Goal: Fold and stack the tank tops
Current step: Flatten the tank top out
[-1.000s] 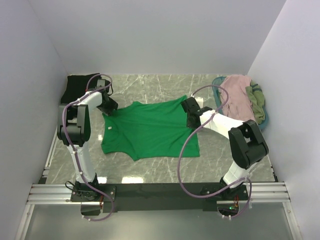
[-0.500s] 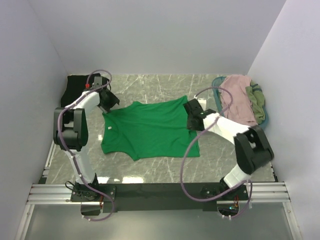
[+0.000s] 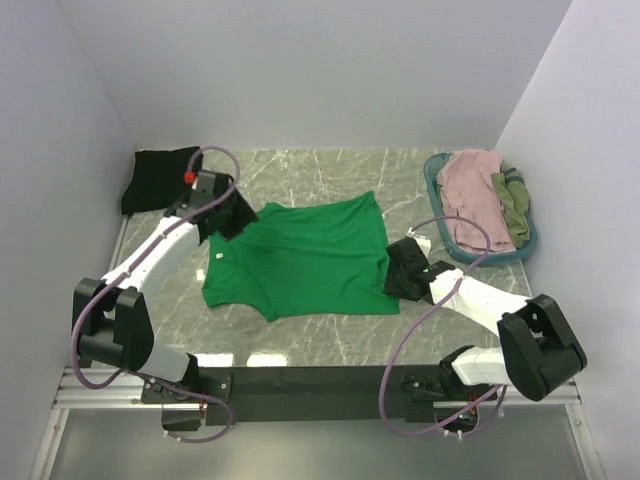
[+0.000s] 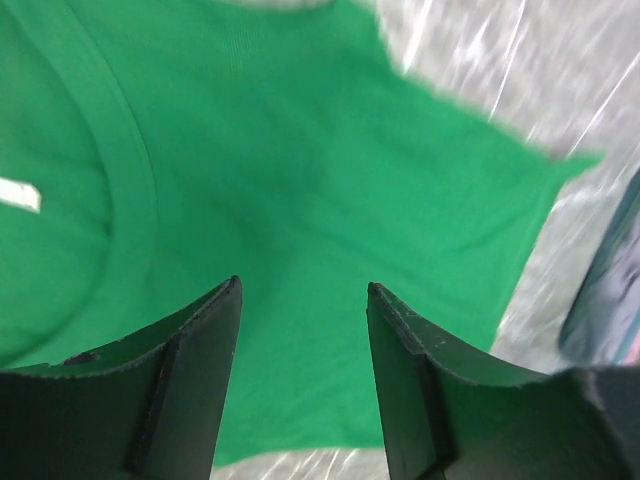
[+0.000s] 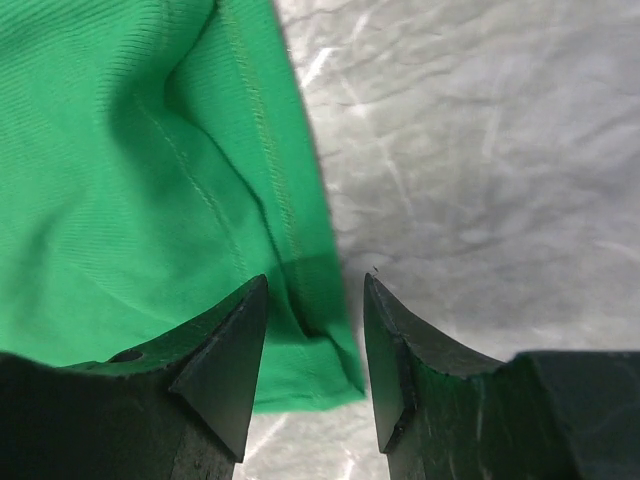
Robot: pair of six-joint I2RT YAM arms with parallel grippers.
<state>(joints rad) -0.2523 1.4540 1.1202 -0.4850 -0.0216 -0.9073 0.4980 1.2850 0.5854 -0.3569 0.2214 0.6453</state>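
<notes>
Grey marbled surface (image 3: 320, 175) bears the green tank top (image 3: 300, 260), spread flat at centre. Over it the left tool (image 4: 303, 290) and right tool (image 5: 315, 285) hang parted, empty. Limp, light cloth, probably best pinched at hem corners.

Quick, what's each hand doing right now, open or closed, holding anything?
Left hand: open above the green tank top, gripping nothing.
Right hand: open, the top's hem corner lying between its fingers, not clamped.

Bright, even light, glare on the table (image 3: 262, 357), green tank top (image 4: 300, 180) blurred close-up.
</notes>
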